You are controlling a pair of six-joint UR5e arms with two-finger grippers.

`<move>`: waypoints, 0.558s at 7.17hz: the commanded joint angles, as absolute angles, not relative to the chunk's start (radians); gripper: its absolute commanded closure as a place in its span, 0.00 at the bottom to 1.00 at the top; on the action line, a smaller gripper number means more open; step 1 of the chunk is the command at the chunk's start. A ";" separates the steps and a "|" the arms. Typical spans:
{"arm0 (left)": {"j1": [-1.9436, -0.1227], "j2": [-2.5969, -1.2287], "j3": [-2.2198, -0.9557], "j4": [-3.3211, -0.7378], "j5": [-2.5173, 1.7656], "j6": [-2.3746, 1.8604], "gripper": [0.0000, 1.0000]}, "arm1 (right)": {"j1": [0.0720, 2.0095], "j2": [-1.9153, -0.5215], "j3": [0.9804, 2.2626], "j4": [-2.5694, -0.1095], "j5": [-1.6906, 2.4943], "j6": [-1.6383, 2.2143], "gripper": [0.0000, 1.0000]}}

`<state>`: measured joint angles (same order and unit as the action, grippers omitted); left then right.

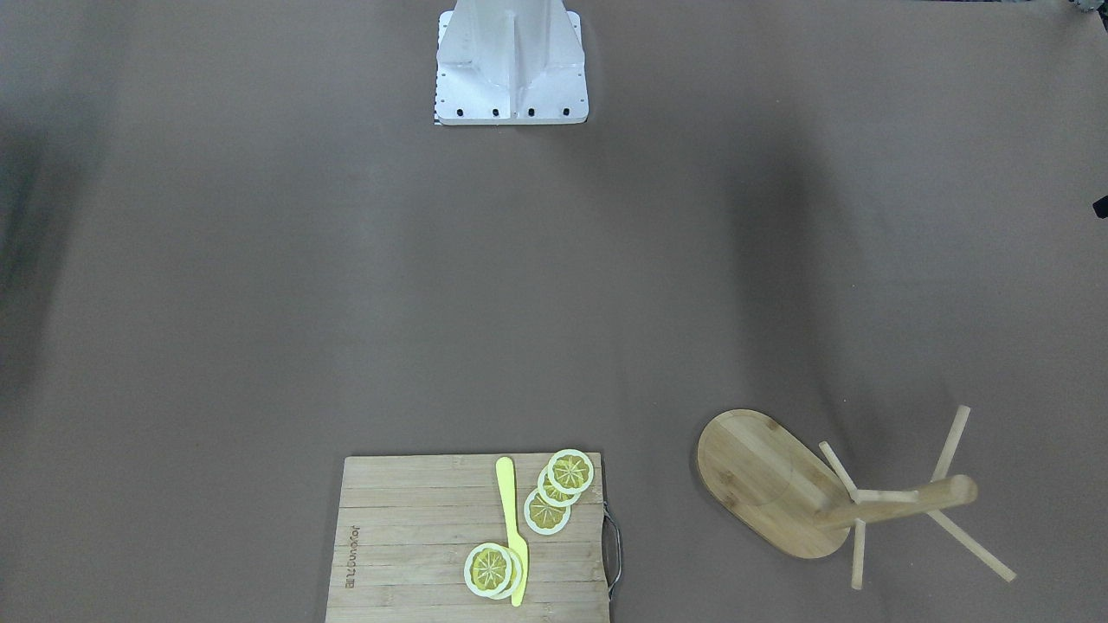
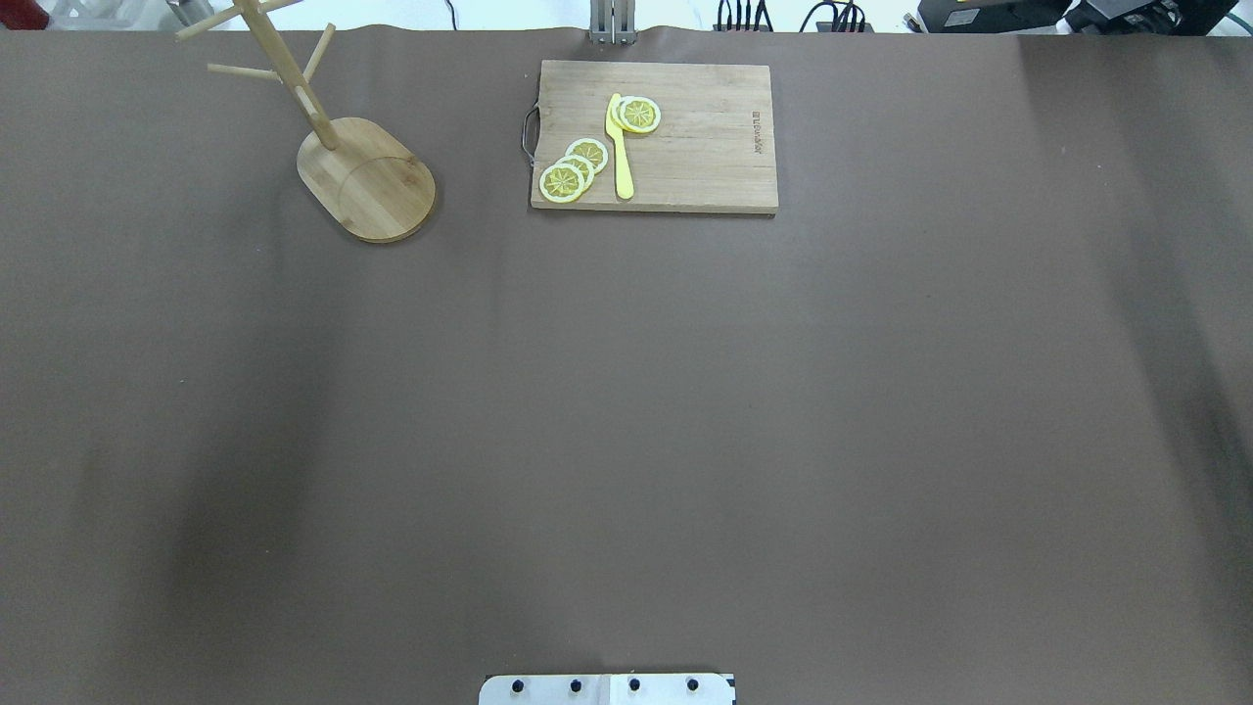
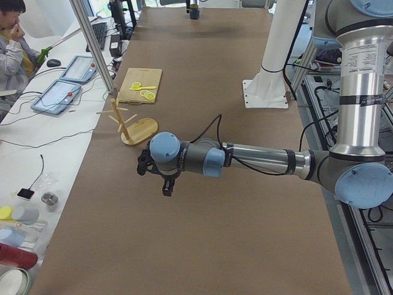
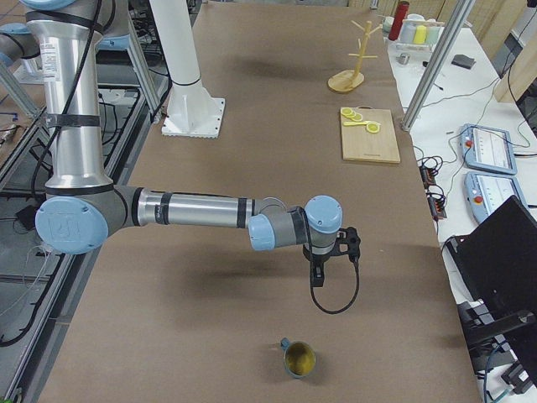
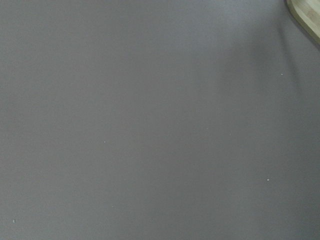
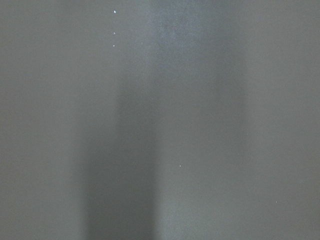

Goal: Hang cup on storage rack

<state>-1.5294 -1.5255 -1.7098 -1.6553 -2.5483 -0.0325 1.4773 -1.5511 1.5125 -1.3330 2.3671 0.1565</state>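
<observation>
The cup (image 4: pixel 298 358), dark slate-blue with a yellowish inside, stands upright near the table's right end. It shows small and far in the exterior left view (image 3: pixel 194 11). The bamboo storage rack (image 2: pixel 364 179) stands upright at the far left of the table, its pegs bare (image 1: pixel 874 502) (image 3: pixel 131 126) (image 4: pixel 359 54). My left gripper (image 3: pixel 167 190) hovers over bare table a little short of the rack. A corner of the rack's base (image 5: pixel 306 15) shows in the left wrist view. My right gripper (image 4: pixel 317 275) hovers above the table, short of the cup. Both grippers are wide open.
A slatted cutting board (image 2: pixel 705 166) with lemon slices (image 2: pixel 573 168) and a yellow knife (image 2: pixel 620 147) lies at the far middle edge. The robot's base plate (image 1: pixel 511 86) is at the near edge. An operator (image 3: pixel 12 37), tablets and bottles are at the side bench.
</observation>
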 commanded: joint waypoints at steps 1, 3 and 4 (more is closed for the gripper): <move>-1.529 -1.526 -1.704 -1.655 -2.543 -0.040 0.02 | 1.479 -1.554 1.517 -1.333 2.367 0.156 0.00; -1.529 -1.528 -1.707 -1.655 -2.542 -0.058 0.02 | 1.494 -1.554 1.517 -1.333 2.367 0.155 0.00; -1.531 -1.529 -1.710 -1.655 -2.507 -0.066 0.02 | 1.505 -1.555 1.517 -1.333 2.368 0.155 0.00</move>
<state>-1.5296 -1.5279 -1.7081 -1.6551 -2.5338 -0.0575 1.4934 -1.5545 1.5170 -1.3330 2.3672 0.1551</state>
